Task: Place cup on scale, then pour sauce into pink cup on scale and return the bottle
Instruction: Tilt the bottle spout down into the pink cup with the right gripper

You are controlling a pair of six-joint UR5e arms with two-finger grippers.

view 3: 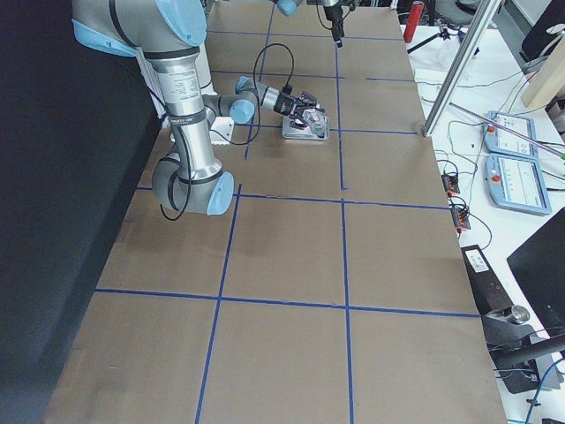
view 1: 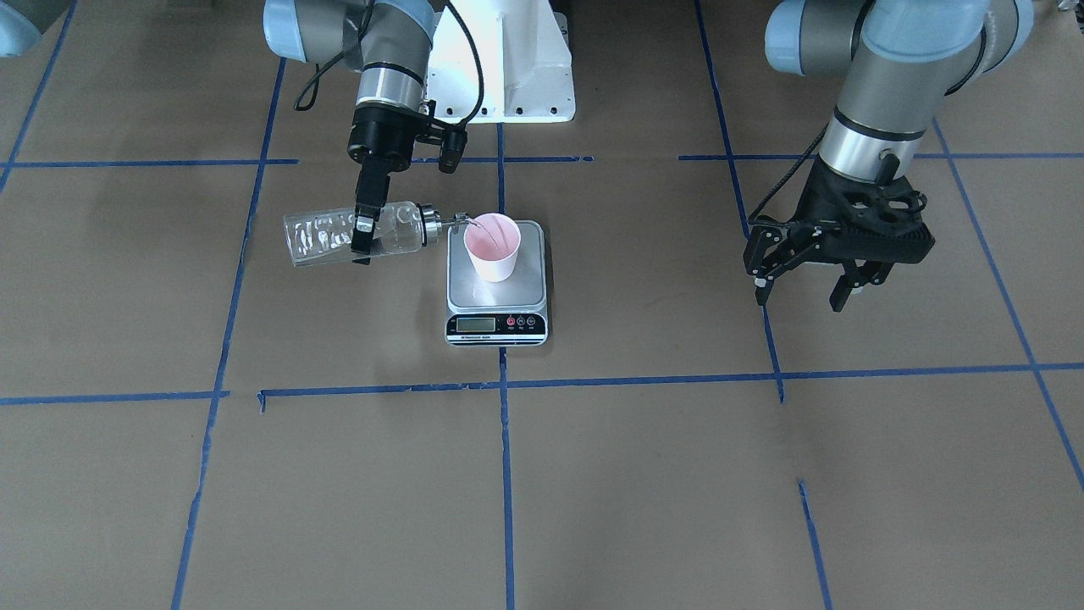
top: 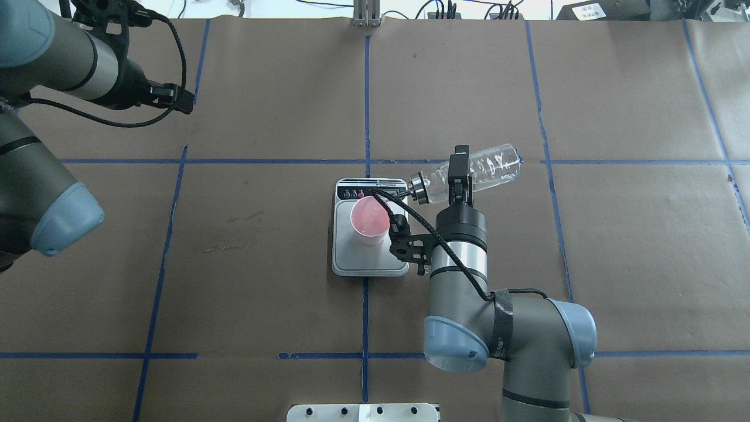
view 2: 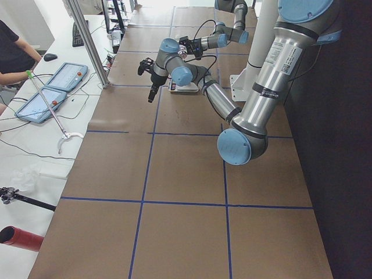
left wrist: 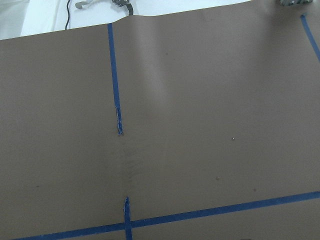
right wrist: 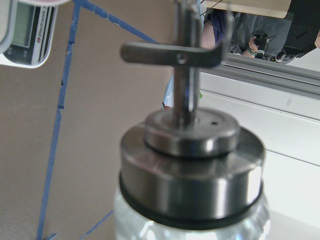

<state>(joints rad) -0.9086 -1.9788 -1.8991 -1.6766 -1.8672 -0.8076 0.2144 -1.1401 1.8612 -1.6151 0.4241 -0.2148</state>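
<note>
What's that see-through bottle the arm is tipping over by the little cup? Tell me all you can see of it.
The bottle is clear glass, cylindrical, with a shiny metal cap and a thin spout. It is held in the air, lying almost level, clamped around its middle by the right gripper. The spout points at the rim of the pink-lined cup on the scale.
</note>
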